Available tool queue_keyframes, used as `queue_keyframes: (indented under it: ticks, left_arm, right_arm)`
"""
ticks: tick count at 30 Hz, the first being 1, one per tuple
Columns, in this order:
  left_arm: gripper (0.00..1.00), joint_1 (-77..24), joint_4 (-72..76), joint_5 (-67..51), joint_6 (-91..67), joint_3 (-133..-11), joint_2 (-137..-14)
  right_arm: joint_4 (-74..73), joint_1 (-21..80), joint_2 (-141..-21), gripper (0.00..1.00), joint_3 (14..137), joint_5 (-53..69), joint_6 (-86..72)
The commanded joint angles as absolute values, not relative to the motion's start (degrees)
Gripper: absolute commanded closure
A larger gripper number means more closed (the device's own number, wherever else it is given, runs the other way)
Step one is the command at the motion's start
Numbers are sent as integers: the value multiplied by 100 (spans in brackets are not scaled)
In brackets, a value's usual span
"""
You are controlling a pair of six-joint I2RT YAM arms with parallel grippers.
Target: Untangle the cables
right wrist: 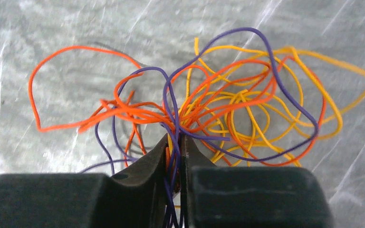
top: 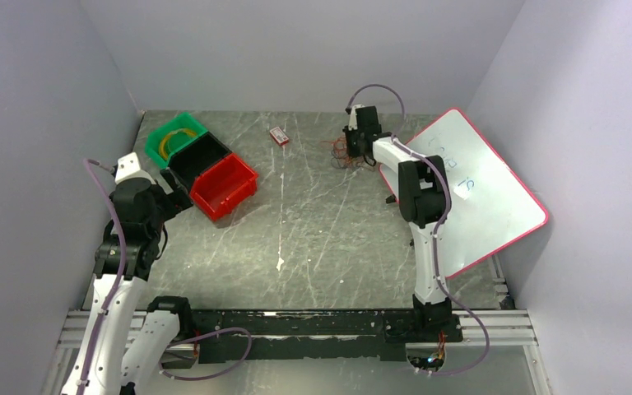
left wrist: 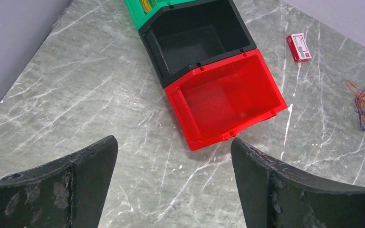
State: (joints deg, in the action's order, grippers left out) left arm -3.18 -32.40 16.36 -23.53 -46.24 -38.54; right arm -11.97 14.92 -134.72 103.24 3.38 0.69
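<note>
Tangled orange, yellow and purple cables point(right wrist: 147, 115) lie just beside the whiteboard's point(top: 477, 189) left edge. The right gripper point(right wrist: 175, 156) pinches several strands, jaws almost closed. The left gripper point(left wrist: 173, 147), well apart from the whiteboard, gapes empty. Probably best: lift slowly, shaking loops loose.

- The white board point(top: 494, 206) has some faint blue writing on it. It is too pale to read.
- The little red box point(left wrist: 298, 47) has a white label. The words on it are too small to read.
</note>
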Motion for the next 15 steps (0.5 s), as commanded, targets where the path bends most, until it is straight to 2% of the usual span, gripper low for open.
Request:
queue_keyframes:
  ticks: [1, 4, 15]
  left_arm:
    - [7, -234, -3101, 1553, -2288, -4713, -3858]
    - [7, -228, -3098, 1568, -2287, -4711, -3867]
    - [8, -229, -3103, 1540, -2279, -4716, -3911]
  right_arm:
    - [-891, 1635, -12791, 91, 9738, 624, 28]
    - [-804, 1827, -12388, 100, 9346, 633, 7]
    - [-978, 3037, -10634, 100, 7692, 490, -240]
